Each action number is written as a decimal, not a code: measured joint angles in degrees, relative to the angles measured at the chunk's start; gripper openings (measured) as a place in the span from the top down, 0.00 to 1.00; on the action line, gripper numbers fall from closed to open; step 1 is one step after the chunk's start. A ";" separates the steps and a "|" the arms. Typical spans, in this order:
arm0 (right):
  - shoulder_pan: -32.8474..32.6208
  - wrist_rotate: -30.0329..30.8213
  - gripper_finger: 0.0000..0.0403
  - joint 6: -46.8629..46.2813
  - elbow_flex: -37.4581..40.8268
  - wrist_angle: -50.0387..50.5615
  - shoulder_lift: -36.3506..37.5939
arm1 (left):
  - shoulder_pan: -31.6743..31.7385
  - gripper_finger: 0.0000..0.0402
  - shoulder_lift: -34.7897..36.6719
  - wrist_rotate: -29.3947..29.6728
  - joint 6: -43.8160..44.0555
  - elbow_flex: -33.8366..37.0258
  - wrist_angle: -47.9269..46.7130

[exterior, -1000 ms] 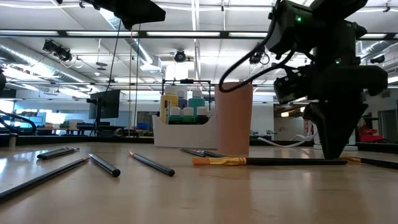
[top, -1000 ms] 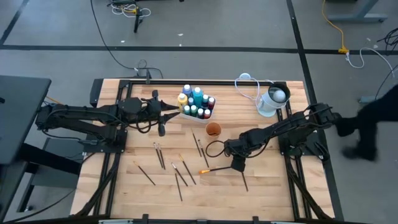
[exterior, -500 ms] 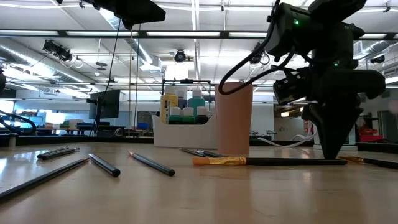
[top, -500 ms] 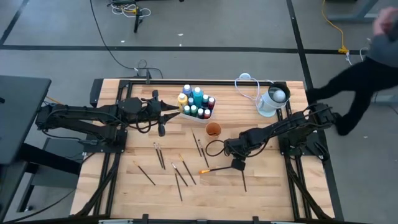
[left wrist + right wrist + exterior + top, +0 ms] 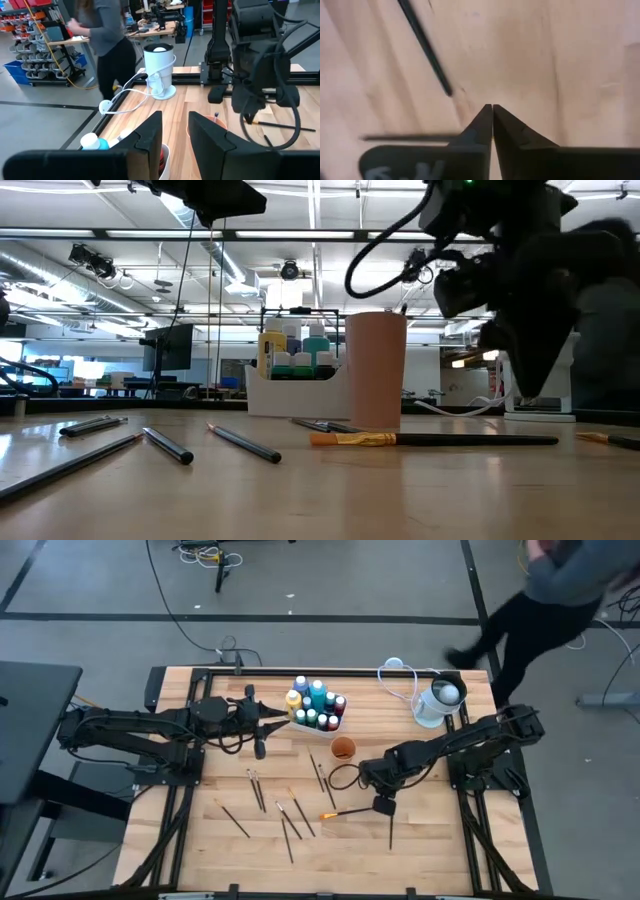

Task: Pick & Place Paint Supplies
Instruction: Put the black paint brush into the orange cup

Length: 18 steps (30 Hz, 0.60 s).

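My right gripper (image 5: pixel 383 806) (image 5: pixel 492 107) is shut with nothing between its fingers, pointing down just above the table. A thin dark brush (image 5: pixel 390 832) (image 5: pixel 427 50) lies flat on the near side of it, its end close to the fingertips. The orange-tipped brush (image 5: pixel 345 811) (image 5: pixel 430 440) lies flat to the gripper's left. The white caddy (image 5: pixel 335 725) with the white-capped bottles (image 5: pixel 316 705) stands at the far middle. My left gripper (image 5: pixel 283 721) (image 5: pixel 175 135) hovers open beside the caddy, level. Several more dark brushes (image 5: pixel 270 805) lie on the table's near left.
An orange cup (image 5: pixel 343 748) (image 5: pixel 377 370) stands between the caddy and my right gripper. A white-and-grey round container (image 5: pixel 440 700) with a white cable (image 5: pixel 400 675) stands at the far right. A person (image 5: pixel 545 600) walks on the floor beyond the table's far right corner.
My right gripper has drawn its fingers together and risen a little off the table without a brush. The dark brush beside it has swung slightly and now points straight toward the near edge. The person has walked along beyond the far right corner.
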<state>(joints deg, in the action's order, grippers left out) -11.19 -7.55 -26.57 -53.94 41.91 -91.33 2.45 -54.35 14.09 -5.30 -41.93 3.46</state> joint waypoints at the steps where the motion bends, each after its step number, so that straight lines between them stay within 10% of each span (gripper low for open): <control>1: -0.18 0.90 0.95 1.95 -0.31 0.87 0.23 | -0.01 0.74 0.00 -0.01 0.01 0.00 -0.01; 18: -4.20 4.89 0.64 47.33 -0.90 10.47 0.66 | -0.01 0.74 0.00 0.00 -0.09 0.00 0.00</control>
<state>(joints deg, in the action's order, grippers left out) -15.38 -2.66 20.75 -54.84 52.38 -90.67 2.44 -54.35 14.09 -5.39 -41.93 3.46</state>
